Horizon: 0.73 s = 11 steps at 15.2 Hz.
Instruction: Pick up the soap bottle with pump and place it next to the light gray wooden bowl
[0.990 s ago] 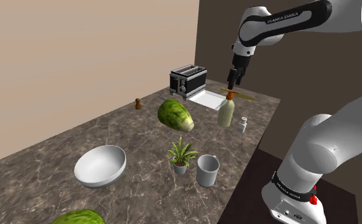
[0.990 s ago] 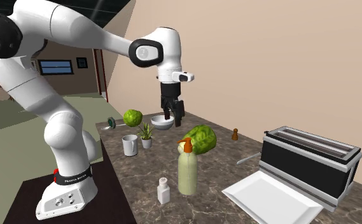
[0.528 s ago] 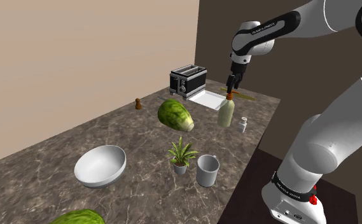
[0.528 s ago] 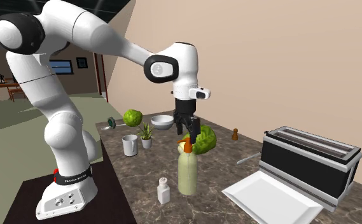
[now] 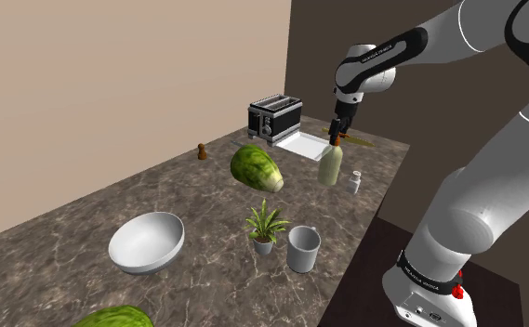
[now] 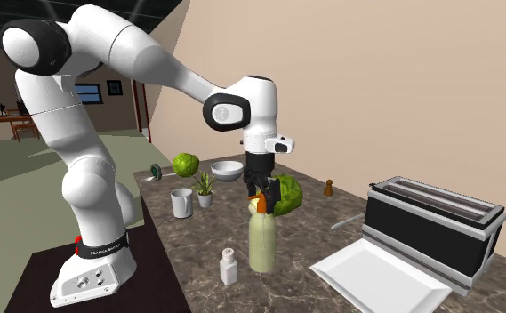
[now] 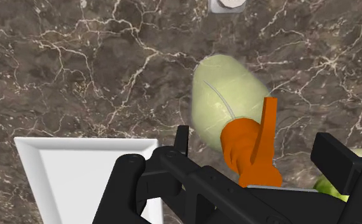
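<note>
The soap bottle is pale green with an orange pump and stands upright on the dark marble counter. My gripper hangs straight above it, open. Its black fingers stand apart on either side of the pump head without touching it. In the wrist view the bottle's body shows beneath the pump. The light grey bowl sits far along the counter, at the shoulder view's lower left.
A white tray and a toaster lie beyond the bottle. A small white shaker, a green lettuce, a potted plant and a grey cup stand nearby.
The gripper has moved over the soap bottle and come down until its open fingers flank the pump. Nothing on the counter has moved.
</note>
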Each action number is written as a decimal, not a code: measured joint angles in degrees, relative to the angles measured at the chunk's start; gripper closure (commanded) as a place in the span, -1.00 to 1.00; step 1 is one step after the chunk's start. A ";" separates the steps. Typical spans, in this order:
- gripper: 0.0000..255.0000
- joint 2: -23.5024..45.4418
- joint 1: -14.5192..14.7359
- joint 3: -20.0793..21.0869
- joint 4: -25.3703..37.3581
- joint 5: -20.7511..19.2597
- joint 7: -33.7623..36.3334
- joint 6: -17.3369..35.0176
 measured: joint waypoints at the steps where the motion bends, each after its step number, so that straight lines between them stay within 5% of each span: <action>1: -1.00 0.11 0.00 -0.05 -0.12 0.04 -0.07 0.22; 5: -1.00 0.26 0.00 -0.11 -0.21 0.10 -0.16 0.46; 6: 1.00 0.26 0.00 -0.11 -0.21 0.10 -0.16 0.46; 11: 1.00 0.25 0.01 -0.11 -0.15 0.11 -0.16 0.48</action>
